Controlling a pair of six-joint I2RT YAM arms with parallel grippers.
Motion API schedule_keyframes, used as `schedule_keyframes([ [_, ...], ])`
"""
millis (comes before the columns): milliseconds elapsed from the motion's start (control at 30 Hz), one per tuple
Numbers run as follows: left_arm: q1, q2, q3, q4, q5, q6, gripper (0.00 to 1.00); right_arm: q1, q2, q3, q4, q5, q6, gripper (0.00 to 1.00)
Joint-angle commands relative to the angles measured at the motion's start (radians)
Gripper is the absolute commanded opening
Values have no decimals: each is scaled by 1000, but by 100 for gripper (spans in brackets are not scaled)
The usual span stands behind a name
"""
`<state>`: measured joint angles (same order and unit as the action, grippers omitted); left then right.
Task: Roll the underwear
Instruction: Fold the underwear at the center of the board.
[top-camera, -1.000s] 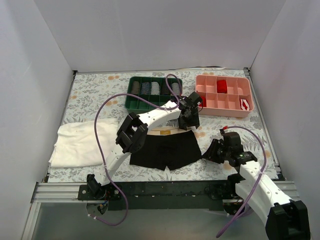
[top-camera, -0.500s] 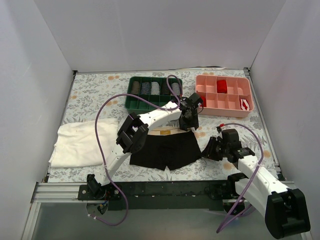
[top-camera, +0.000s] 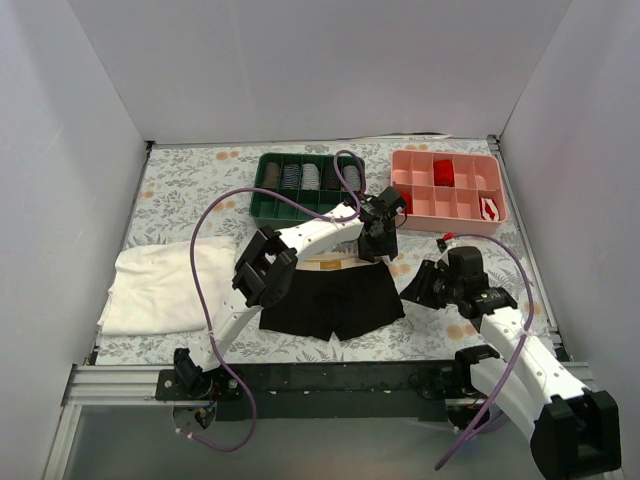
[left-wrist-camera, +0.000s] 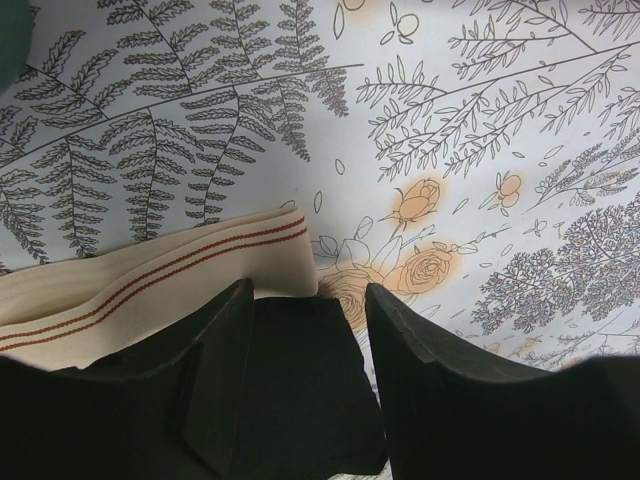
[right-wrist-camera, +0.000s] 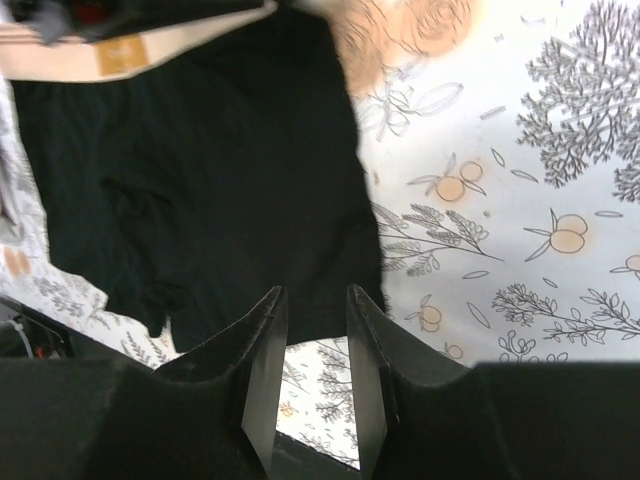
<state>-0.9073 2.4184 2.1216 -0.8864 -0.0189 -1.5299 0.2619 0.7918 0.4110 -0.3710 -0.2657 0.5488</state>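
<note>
The black underwear (top-camera: 330, 300) lies flat on the floral table, its beige waistband (top-camera: 325, 263) at the far side. My left gripper (top-camera: 378, 247) is open and empty, hovering over the garment's far right corner. In the left wrist view its gripper (left-wrist-camera: 308, 295) straddles black fabric (left-wrist-camera: 300, 380) just below the waistband's end (left-wrist-camera: 150, 280). My right gripper (top-camera: 415, 288) is open and empty at the garment's right edge. In the right wrist view its gripper (right-wrist-camera: 312, 300) sits over the lower right hem of the underwear (right-wrist-camera: 200, 150).
A green tray (top-camera: 290, 212) holding rolled items stands at the back centre. A pink tray (top-camera: 450, 226) with small red rolls (top-camera: 443, 171) stands at the back right. A larger white cloth (top-camera: 160, 285) lies at the left. White walls enclose the table.
My right gripper has risen and moved slightly away from the base, still at the underwear's right edge. My left gripper has shifted only slightly. The underwear has not moved.
</note>
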Motion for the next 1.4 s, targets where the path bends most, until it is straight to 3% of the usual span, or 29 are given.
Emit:
schedule_keyframes([
  [0,7,8,-19,-19,56,-1,49,-4,72,-18,4,-14,-3,38],
  [167,10,39,53,-81,70,10,52,-6,87,-67,58,-36,-1,37],
  [467,13,36,55,-63,94,7,52,-4,118,-133,90,-70,0,35],
  [700,19,83,130,-97,135,2,52,-4,124,-140,110,-86,-4,9],
  [800,30,108,150,-125,152,1,48,-4,124,-138,113,-96,-21,1],
  [967,41,110,118,-125,157,1,40,-4,130,-135,116,-125,-46,1],
  [1233,47,113,97,-125,149,-1,14,-4,92,-132,132,-170,-76,1],
  [1367,47,85,90,-92,145,-7,11,-4,84,-127,124,-181,-87,1],
])
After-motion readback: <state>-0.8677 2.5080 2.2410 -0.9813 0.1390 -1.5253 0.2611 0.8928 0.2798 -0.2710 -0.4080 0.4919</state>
